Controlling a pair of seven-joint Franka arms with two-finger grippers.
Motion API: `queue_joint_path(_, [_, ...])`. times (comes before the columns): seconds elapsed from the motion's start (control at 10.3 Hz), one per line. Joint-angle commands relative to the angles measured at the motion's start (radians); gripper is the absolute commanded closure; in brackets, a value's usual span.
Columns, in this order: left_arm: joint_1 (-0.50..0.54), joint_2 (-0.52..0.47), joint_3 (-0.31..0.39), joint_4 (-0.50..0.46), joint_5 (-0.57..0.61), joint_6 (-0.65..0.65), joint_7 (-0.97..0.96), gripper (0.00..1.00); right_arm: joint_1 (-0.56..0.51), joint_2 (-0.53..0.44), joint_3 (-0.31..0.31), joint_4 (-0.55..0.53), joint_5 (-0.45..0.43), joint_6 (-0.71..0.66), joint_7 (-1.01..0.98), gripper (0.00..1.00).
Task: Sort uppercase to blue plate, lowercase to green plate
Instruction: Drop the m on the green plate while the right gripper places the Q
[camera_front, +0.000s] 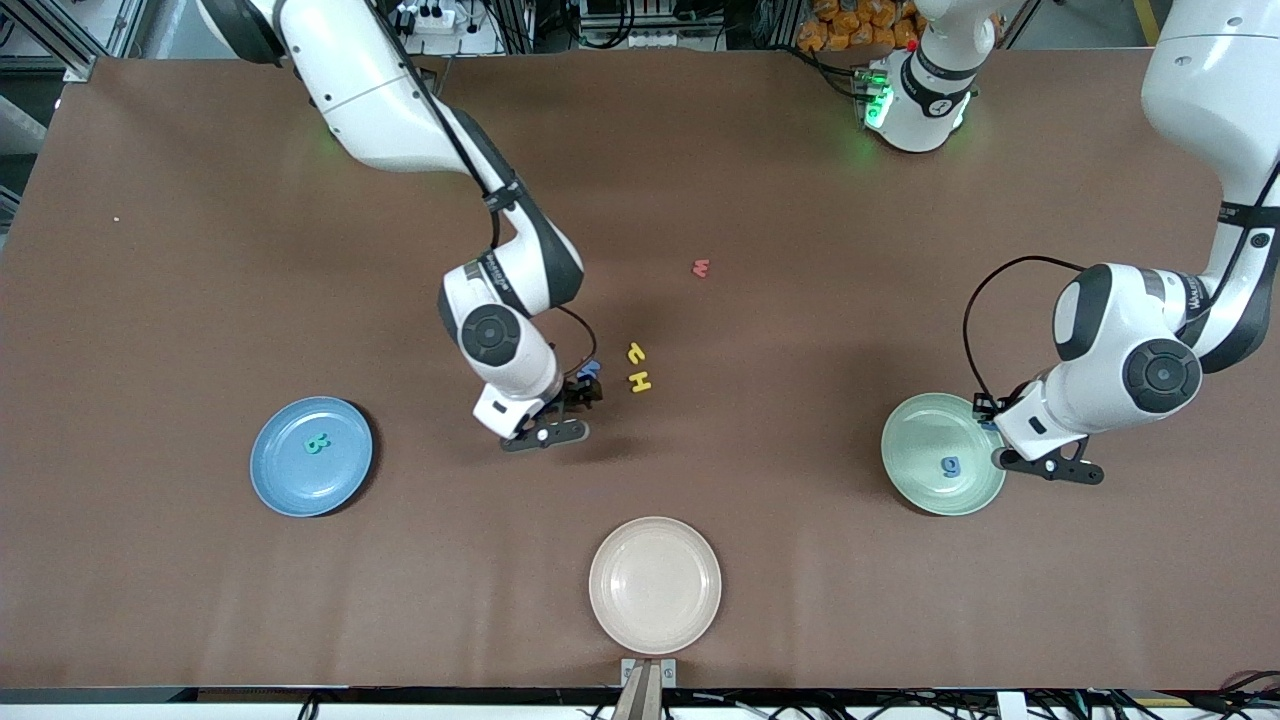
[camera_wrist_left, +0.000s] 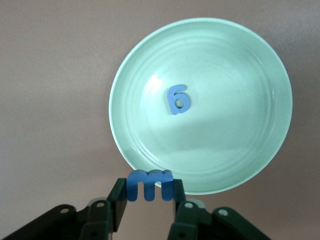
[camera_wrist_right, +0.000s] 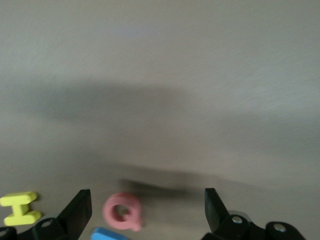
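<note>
My left gripper (camera_wrist_left: 148, 189) is opening around a small blue m-shaped letter (camera_wrist_left: 150, 184), hanging over the rim of the green plate (camera_wrist_left: 235, 100). A blue 6-shaped piece (camera_wrist_left: 178, 98) lies in that plate. My right gripper (camera_wrist_right: 147, 200) hovers open low over mid-table, with the red Q (camera_wrist_right: 121, 211) on the table between its fingers. Beside the Q lie a yellow H (camera_wrist_right: 20, 207) and a blue letter (camera_wrist_right: 107, 234), only partly in view. The blue plate (camera_front: 275, 480) holds the teal R (camera_front: 317, 443). In the front view the Q is hidden under the gripper.
A small yellow hooked letter (camera_front: 636, 352) lies just farther from the front camera than the yellow H (camera_front: 641, 381). A red-pink m (camera_front: 701, 268) sits alone, farther still. A cream plate (camera_front: 655, 585) stands near the table's front edge.
</note>
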Motion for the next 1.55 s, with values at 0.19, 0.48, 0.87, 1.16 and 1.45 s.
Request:
queue_joint_path(0.19, [-0.014,-0.069,-0.005,0.035,-0.016,-0.007,0.013,0.00,0.027,0.021,-0.010,0.019,0.021,-0.013,0.021,0.00])
queue_joint_path(0.48, [-0.027,-0.163,-0.013,0.031,-0.058,-0.030,0.012,0.00,0.031,0.024,-0.010,0.016,0.019,-0.012,0.021,0.00])
queue_joint_path(0.87, [-0.159,-0.207,-0.048,0.025,-0.144,-0.104,-0.039,0.00,0.041,0.026,-0.010,-0.005,0.019,-0.012,0.019,0.00])
queue_joint_path(1.16, [-0.204,-0.195,-0.100,0.022,-0.180,-0.107,-0.172,0.00,0.041,0.023,-0.010,-0.008,0.019,-0.012,0.021,0.00])
queue_joint_path(1.45, [-0.257,-0.198,-0.108,0.022,-0.210,-0.107,-0.257,0.00,0.041,0.017,-0.011,-0.019,0.016,-0.010,0.019,1.00])
